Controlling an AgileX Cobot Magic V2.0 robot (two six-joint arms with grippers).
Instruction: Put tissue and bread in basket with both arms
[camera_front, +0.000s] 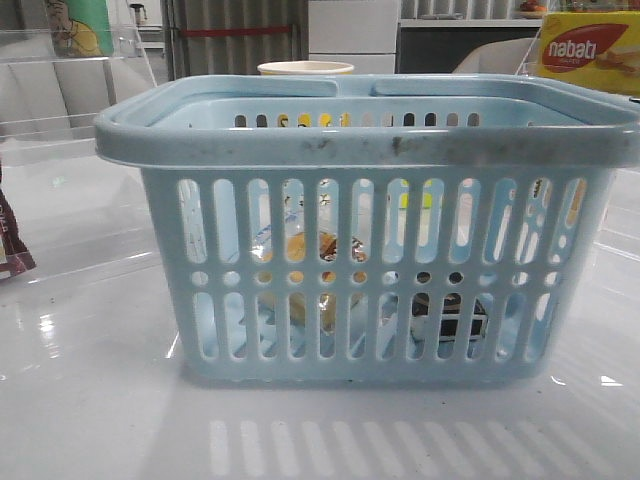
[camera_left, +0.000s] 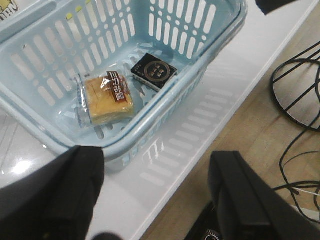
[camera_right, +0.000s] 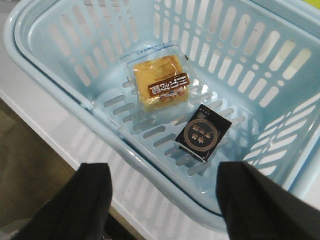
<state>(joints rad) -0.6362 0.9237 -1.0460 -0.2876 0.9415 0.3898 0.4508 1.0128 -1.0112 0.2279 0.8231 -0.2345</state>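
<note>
The pale blue basket (camera_front: 370, 150) stands on the white glossy tabletop (camera_front: 90, 400), its slotted side facing the front camera. Both task things already lie on its floor. The bread (camera_right: 162, 82), a golden yellow-brown piece in a clear wrapper with a dark brown label strip, lies flat near the middle of the floor. The tissue (camera_right: 202, 134), a small black pack with a round pale emblem on its face, lies flat just beside the bread, apart from it by a narrow strip of bare floor. Through the slots in the front view the bread (camera_front: 310, 250) shows as a yellowish patch left of centre and the tissue (camera_front: 450, 315) as a dark shape low and to the right of it.

The left claw (camera_left: 155, 200) hangs above the tabletop edge just outside the basket (camera_left: 165, 120), its two dark fingers (camera_left: 55, 195) spread wide and nothing between them. The right claw (camera_right: 162, 200) hovers over the basket rim (camera_right: 150, 165) on the other side, likewise released, with its fingers (camera_right: 260, 200) far apart and empty. Neither claw touches the bread (camera_left: 107, 97) or the tissue (camera_left: 154, 71).

Behind the basket in the front view stand a pale cup (camera_front: 305, 68) and, far right, a yellow-and-red nabati box (camera_front: 590, 50)
</note>
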